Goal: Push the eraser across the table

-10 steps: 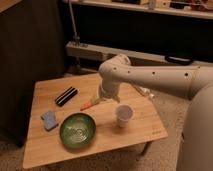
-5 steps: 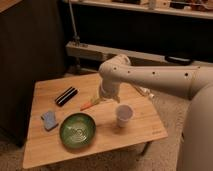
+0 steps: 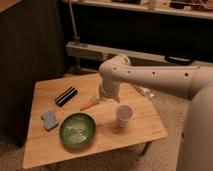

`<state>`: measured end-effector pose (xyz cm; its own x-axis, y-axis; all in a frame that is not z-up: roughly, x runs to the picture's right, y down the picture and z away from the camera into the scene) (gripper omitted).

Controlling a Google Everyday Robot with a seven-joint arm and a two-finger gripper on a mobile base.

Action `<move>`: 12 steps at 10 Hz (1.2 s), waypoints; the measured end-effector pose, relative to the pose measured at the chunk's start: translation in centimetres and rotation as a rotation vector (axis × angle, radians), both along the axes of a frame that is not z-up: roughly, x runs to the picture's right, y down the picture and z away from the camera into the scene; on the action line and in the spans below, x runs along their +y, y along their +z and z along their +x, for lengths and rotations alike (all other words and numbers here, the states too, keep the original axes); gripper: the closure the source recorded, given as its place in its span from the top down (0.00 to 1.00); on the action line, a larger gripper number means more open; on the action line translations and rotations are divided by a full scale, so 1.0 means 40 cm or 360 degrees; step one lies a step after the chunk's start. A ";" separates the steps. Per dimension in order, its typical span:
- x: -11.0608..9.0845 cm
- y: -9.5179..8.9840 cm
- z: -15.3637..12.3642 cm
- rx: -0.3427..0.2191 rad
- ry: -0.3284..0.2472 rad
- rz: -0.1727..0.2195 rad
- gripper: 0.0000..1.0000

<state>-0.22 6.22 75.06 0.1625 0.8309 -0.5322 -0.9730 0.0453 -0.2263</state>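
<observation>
The black eraser (image 3: 66, 96) with a pale stripe lies slantwise on the far left part of the light wooden table (image 3: 140, 127). My white arm reaches in from the right and bends down over the middle of the table. My gripper (image 3: 101, 98) hangs at its end, just right of the eraser and above the upper end of the orange stick (image 3: 87, 105). It is a short gap away from the eraser and does not touch it.
A green bowl (image 3: 77, 130) sits at the front of the table. A blue-grey pad (image 3: 49, 119) lies left of it. A white cup (image 3: 123, 115) stands to the right. Dark cabinets stand behind and to the left.
</observation>
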 end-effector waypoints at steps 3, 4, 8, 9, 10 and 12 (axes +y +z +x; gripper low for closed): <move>0.000 0.000 0.000 0.0000 0.0000 0.0000 0.80; 0.000 0.000 0.000 0.0000 0.0000 0.0000 0.80; 0.000 0.000 0.000 0.0000 0.0000 0.0000 0.80; -0.003 0.002 -0.003 -0.0001 -0.0001 0.0007 0.80; -0.014 0.011 -0.008 -0.0009 -0.0005 0.0037 0.80; -0.063 0.050 -0.045 -0.0047 -0.0038 0.0120 0.80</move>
